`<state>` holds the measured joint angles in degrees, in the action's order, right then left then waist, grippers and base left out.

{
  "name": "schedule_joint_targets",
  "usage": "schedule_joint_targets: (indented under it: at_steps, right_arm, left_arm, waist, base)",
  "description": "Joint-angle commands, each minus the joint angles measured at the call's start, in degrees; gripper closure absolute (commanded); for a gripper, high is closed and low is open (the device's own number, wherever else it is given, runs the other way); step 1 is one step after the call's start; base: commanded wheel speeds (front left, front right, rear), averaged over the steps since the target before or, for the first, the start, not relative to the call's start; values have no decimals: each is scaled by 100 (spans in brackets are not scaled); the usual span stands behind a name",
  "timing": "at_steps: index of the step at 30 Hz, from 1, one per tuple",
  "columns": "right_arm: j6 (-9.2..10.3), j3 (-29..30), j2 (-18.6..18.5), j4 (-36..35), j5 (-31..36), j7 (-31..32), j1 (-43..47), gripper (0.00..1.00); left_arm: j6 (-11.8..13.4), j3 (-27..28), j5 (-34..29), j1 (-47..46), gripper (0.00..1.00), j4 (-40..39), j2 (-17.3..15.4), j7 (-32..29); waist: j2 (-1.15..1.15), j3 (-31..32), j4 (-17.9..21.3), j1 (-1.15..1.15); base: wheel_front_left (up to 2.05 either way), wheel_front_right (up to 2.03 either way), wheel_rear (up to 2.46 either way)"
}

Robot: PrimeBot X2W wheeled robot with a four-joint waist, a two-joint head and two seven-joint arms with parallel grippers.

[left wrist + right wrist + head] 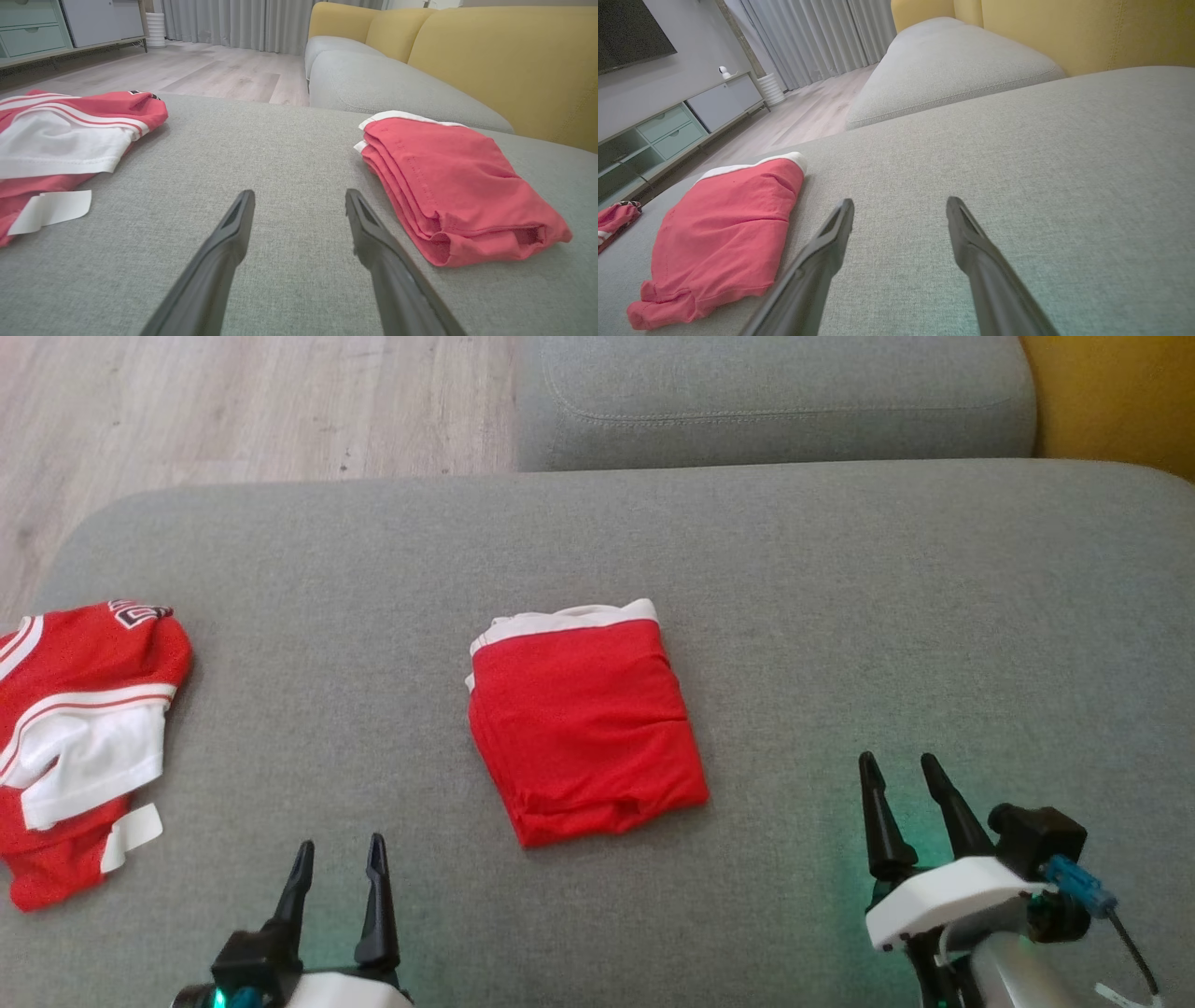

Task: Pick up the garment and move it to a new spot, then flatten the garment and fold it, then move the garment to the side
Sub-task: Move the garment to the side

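Left hand and right hand hang low in frame, fingers apart, empty. Folded red garment lies mid-frame on the grey cushion. Likely best: grip both near corners through all layers, then slide it sideways evenly.

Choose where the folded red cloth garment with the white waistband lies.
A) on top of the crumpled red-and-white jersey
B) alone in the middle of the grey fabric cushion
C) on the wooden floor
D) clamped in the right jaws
B: the folded red cloth garment with the white waistband lies on the grey fabric cushion, apart from the crumpled red-and-white jersey.
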<state>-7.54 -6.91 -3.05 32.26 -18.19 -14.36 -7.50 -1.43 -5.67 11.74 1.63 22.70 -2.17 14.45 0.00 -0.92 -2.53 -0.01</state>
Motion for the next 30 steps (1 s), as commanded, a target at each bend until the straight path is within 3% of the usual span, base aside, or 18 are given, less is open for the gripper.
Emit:
schedule_joint_targets:
  at_steps: [1, 7, 12, 21, 26, 28, 30]
  right_arm:
    - [5, -135, 17, -178, -24, -63, -192, 0]
    - [5, -353, 17, -160, 2, -63, -430, 0]
    - [5, -962, 17, 115, -274, -63, -1132, 0]
    - [5, -1343, 17, 1369, -434, -63, -2358, 0]
    - [5, -1345, 17, 2075, -595, -63, -2629, 0]
    - [5, -1343, 17, 2165, -662, -63, -2691, 100]
    - [5, -1178, 17, 2066, -742, -63, -2725, 100]
  left_arm:
    - [42, 140, 37, -179, 0, -217, -71, 55]
    - [36, 77, 65, -341, 0, -257, -71, 55]
    - [-41, -207, 339, -647, 0, -201, -71, 55]
    - [-68, -739, 639, -934, 0, -97, -71, 55]
    - [-97, -826, 762, -922, 0, -17, -71, 55]
    - [-99, -831, 788, -924, 0, -15, -71, 55]
    - [-100, -819, 797, -929, 0, -27, -71, 55]
  waist:
    - [0, -13, 1, 1]
    - [0, -270, -129, 1]
    - [0, -699, -496, 1]
    - [0, -1202, -1291, 1]
    - [0, -1293, -1467, 1]
    - [0, -1312, -1483, 1]
    - [0, -1320, -1458, 1]
  base:
    - [0, 0, 0]
    - [0, 0, 0]
    - [0, 0, 0]
    - [0, 0, 0]
    - [0, 0, 0]
    - [0, 0, 0]
    - [0, 0, 0]
